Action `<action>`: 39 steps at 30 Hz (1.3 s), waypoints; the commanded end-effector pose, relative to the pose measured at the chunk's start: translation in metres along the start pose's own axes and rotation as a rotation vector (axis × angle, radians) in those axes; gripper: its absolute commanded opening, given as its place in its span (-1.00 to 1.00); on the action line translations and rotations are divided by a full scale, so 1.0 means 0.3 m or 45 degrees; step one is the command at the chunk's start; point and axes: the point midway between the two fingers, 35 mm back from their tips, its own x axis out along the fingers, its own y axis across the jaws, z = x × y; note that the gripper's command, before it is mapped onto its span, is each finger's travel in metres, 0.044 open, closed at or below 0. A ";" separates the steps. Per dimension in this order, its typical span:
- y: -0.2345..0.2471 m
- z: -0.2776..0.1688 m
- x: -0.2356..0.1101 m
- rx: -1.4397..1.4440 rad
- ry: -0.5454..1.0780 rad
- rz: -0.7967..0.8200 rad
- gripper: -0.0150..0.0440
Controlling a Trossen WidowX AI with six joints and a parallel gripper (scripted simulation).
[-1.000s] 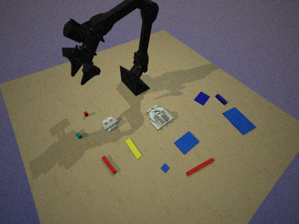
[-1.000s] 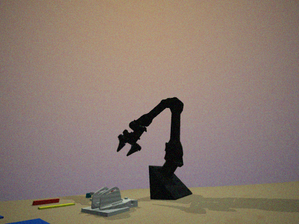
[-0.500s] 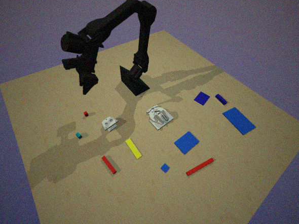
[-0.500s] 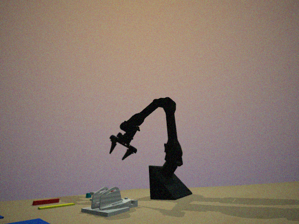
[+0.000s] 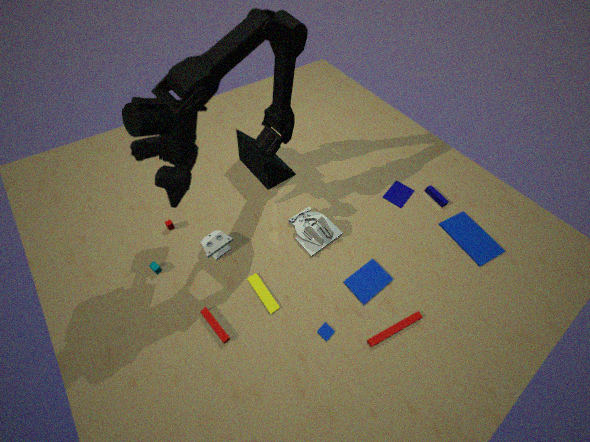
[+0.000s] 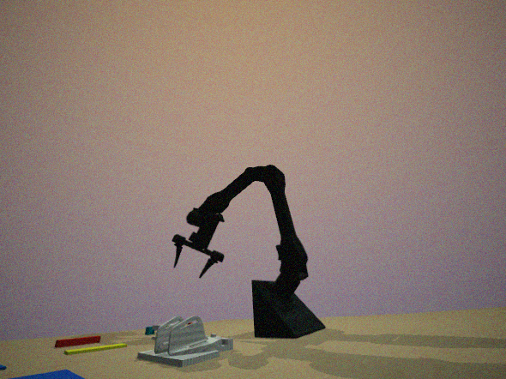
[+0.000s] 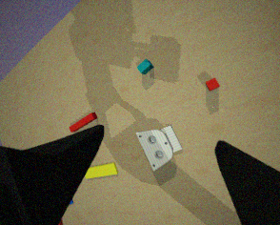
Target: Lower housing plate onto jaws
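Lying below open gripper (image 6: 187,273) (image 7: 159,137), housing plate (image 5: 216,243) (image 7: 155,150).

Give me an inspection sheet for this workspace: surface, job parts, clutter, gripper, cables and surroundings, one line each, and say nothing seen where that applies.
Surface: tan, wood-toned top, crossed by arm shadows.
Job's things: housing plate lies apart from the jaw assembly; not yet fitted.
Clutter: red, yellow and blue bars, blue flat pieces, small red cube, small teal block.
Gripper: gripper open, nothing between the fingers, raised above the surface.
Cables: nothing seen.
Surroundings: plain purplish backdrop; no people seen.
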 end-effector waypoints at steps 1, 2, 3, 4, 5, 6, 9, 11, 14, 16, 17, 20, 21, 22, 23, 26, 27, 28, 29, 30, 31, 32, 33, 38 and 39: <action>0.025 -0.029 0.025 0.119 0.040 -0.041 1.00; 0.029 -0.035 0.031 0.148 0.048 -0.052 1.00; 0.034 -0.042 0.037 0.176 0.056 -0.064 1.00; 0.038 -0.049 0.043 0.205 0.064 -0.076 1.00; 0.042 -0.056 0.049 0.234 0.071 -0.088 1.00; 0.046 -0.063 0.055 0.263 0.078 -0.101 1.00; 0.056 -0.084 0.073 0.351 0.096 -0.141 1.00; 0.063 -0.098 0.085 0.409 0.106 -0.168 1.00; 0.073 -0.119 0.103 0.497 0.118 -0.211 1.00; 0.079 -0.134 0.115 0.556 0.123 -0.241 1.00; 0.081 -0.141 0.121 0.585 0.125 -0.256 1.00; 0.089 -0.163 0.139 0.674 0.129 -0.303 1.00; 0.091 -0.170 0.146 0.704 0.129 -0.319 1.00; 0.093 -0.177 0.152 0.733 0.129 -0.335 1.00; 0.096 -0.185 0.158 0.763 0.128 -0.351 1.00; 0.101 -0.207 0.176 0.852 0.123 -0.400 1.00; 0.103 -0.214 0.181 0.882 0.121 -0.417 1.00; 0.105 -0.221 0.187 0.911 0.117 -0.433 1.00; 0.106 -0.229 0.193 0.941 0.114 -0.450 1.00; 0.108 -0.236 0.199 0.971 0.109 -0.467 1.00; 0.109 -0.244 0.205 1.000 0.105 -0.483 1.00; 0.110 -0.251 0.211 1.030 0.099 -0.500 1.00; 0.111 -0.259 0.217 1.060 0.094 -0.517 1.00; 0.113 -0.277 0.232 1.134 0.077 -0.559 1.00; 0.113 -0.277 0.232 1.134 0.077 -0.559 1.00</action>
